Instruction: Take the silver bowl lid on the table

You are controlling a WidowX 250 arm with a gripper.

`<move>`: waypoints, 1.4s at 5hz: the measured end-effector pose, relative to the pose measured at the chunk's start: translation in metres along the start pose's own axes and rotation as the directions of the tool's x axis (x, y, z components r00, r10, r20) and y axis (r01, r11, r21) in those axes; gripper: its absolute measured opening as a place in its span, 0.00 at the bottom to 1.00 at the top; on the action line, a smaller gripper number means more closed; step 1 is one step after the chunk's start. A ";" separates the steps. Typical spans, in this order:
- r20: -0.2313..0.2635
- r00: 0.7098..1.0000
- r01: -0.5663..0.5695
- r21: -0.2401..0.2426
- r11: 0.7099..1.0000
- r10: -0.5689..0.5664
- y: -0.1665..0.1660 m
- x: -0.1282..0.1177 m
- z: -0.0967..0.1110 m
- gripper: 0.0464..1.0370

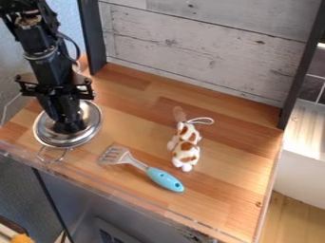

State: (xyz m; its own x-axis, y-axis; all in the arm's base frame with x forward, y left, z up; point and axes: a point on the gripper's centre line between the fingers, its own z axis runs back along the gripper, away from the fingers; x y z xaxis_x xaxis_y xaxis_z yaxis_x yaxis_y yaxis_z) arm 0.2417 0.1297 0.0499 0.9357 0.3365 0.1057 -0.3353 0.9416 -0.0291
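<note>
silver bowl lid (90, 124) lies on its bowl near the tabletop's front edge, beneath the gripper (68, 126); how far open that is, or whether it grips anything, i cannot tell. an off-centre pinch could let the smooth rim slip and tilt.

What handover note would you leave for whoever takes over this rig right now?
Black gripper: down over the round silver metal lid; hold can't be confirmed.
Lid: on its bowl on the wooden table, left in view, wire loop toward the front edge.
Done: gripper is at the lid.
Left: probably confirm the grip, then take the lid, minding the nearby blue-handled slotted spatula.
</note>
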 end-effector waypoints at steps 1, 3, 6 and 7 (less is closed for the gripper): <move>0.007 1.000 -0.007 -0.011 1.000 0.007 -0.003 0.004 0.009 0.25; 0.122 0.993 -0.004 -0.040 0.999 0.009 -0.031 0.025 0.069 0.25; 0.104 0.993 0.075 -0.157 0.985 -0.059 -0.108 0.048 0.049 0.25; 0.094 0.990 0.117 -0.114 0.986 -0.107 -0.120 0.059 0.017 0.25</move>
State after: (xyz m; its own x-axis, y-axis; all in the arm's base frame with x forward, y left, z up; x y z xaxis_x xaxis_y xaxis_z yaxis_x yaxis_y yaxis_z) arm 0.3356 0.0367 0.0769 0.9518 0.2316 0.2009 -0.2084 0.9694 -0.1298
